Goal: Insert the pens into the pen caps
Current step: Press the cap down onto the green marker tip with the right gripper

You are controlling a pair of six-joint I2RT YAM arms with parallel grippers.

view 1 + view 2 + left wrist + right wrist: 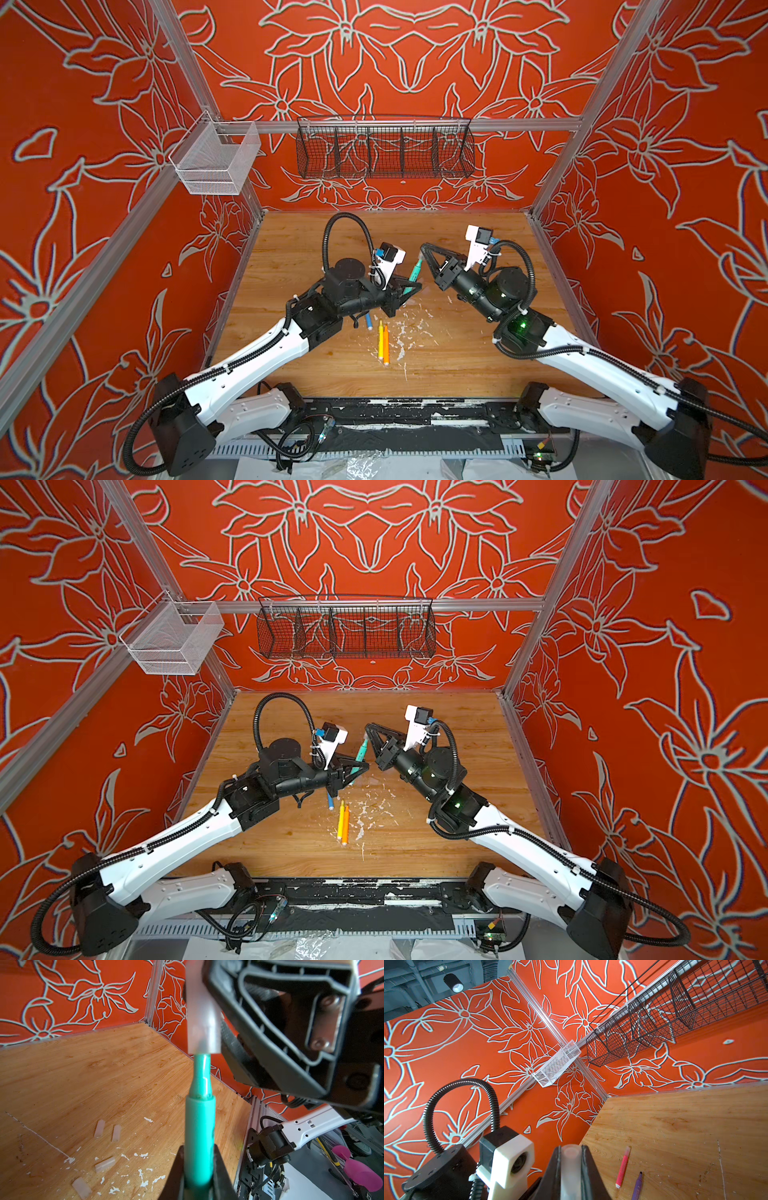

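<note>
With left fingers clamped on the green pen and right fingers on a clear cap, nib at its mouth above mid-surface, this one isn't seated yet. Left to do: blue, yellow, orange near the front edge, and purple, all look uncapped; pink unclear. Loose caps lie waiting. Red floral walls, wood surface, white flecks.
</note>
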